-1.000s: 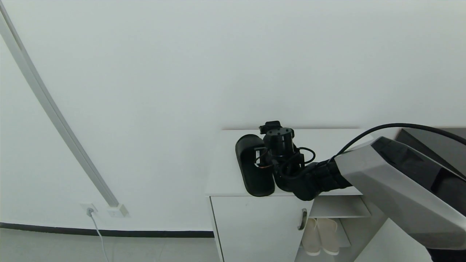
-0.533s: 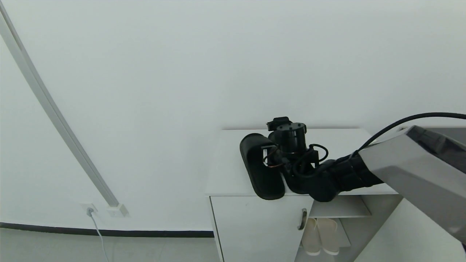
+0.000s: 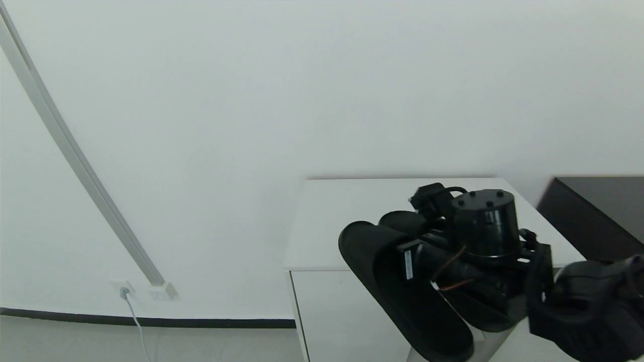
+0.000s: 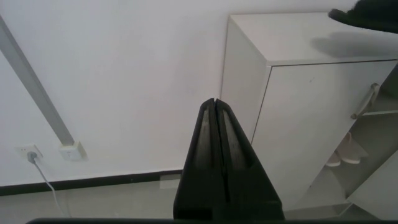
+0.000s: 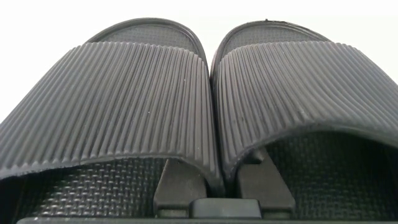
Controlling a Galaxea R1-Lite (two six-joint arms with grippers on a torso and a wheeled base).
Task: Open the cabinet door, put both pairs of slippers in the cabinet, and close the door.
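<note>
Before the cabinet (image 3: 342, 236) front, above its open shelf (image 4: 385, 114): black slippers (image 3: 402, 286) pinched at the straps by the right gripper (image 5: 217, 186), lengthwise ahead of it; left gripper (image 4: 214, 143) pressed together, farther off

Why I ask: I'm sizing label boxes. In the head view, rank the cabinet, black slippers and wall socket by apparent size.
1. cabinet, largest even though partly covered.
2. black slippers, looking big because they are near the camera.
3. wall socket, by far the smallest.
</note>
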